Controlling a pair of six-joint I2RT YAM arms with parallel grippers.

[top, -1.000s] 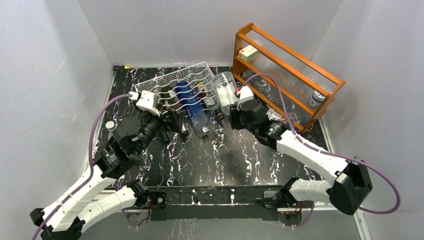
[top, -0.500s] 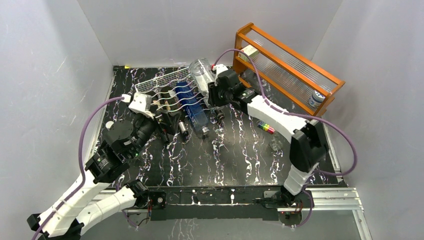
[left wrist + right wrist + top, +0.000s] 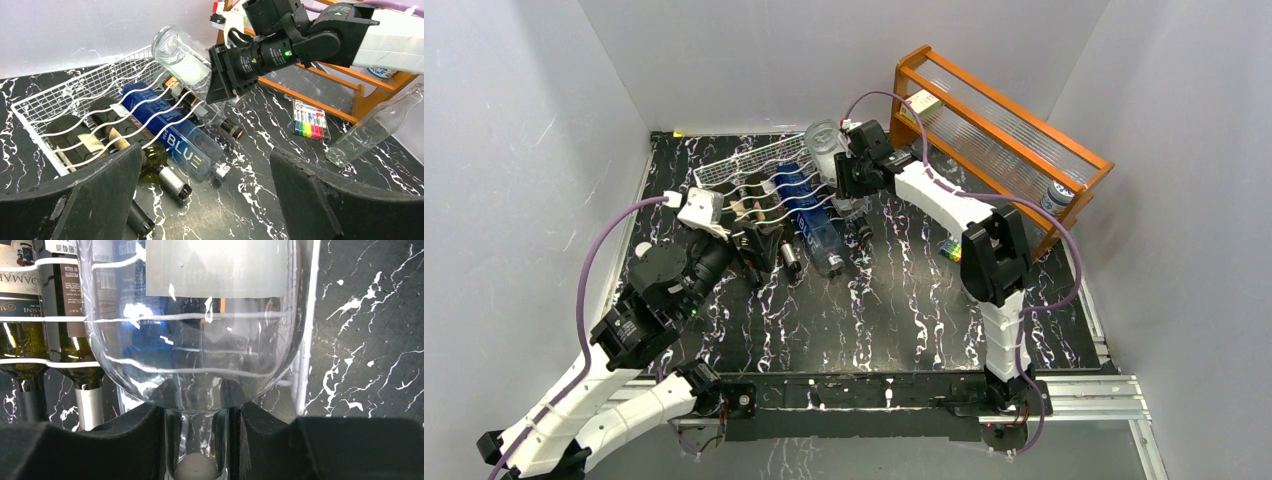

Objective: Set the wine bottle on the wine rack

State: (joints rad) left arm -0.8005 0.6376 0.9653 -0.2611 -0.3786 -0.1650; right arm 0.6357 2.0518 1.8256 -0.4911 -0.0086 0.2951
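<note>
— Where's our wine bottle?
— Our right gripper clamps its neck; it tilts base-up at the right end of the white rack. Our left gripper gapes, empty.
— And around us?
— Black marbled table, pale grey walls.

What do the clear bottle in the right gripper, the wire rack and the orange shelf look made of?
Clear bottle: likely glass, glossy, see-through, reflections. Wire rack: seemingly white-coated metal, grid, wavy rods. Orange shelf: apparently varnished wood; ribbed clear panels, probably plastic.
</note>
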